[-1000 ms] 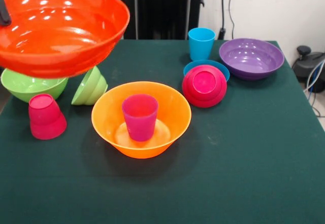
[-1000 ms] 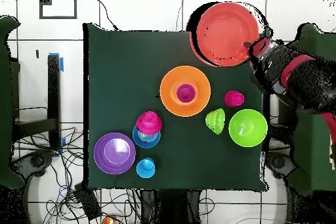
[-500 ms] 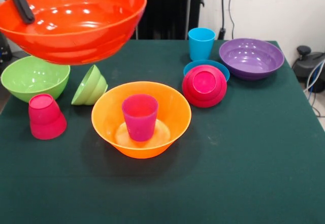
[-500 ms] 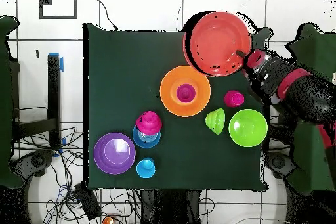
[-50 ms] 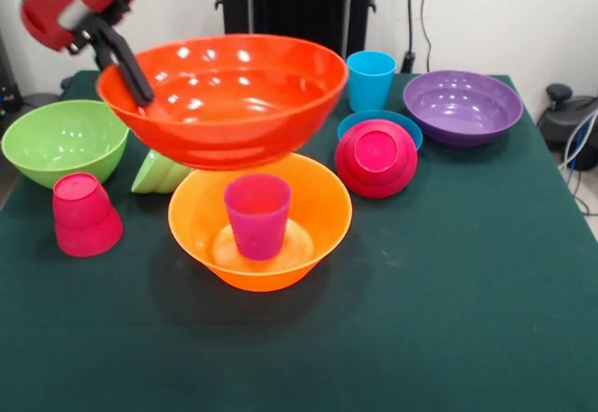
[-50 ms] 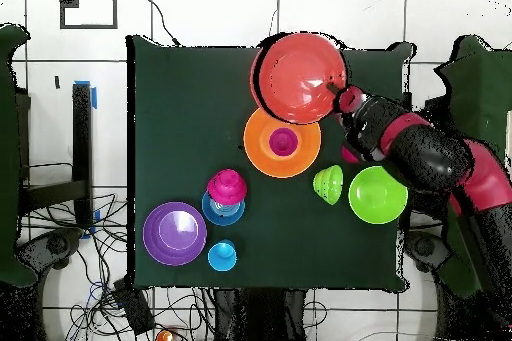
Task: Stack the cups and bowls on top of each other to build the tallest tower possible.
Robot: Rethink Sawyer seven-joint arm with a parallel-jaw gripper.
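The red-orange bowl, grasped at its nine-o'clock rim by the pincer, is carried above the orange bowl; centring and lowering onto the purple cup is called for.

Showing glossy, smooth plastic on the red-orange bowl and cups; matt green cloth covering the counter.

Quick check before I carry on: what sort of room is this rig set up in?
Most likely a robotics lab or test cell, not a kitchen. The bowls sit on a green cloth-covered table, loose cables trail across a white tiled floor, and blue tape marks lie beside it.
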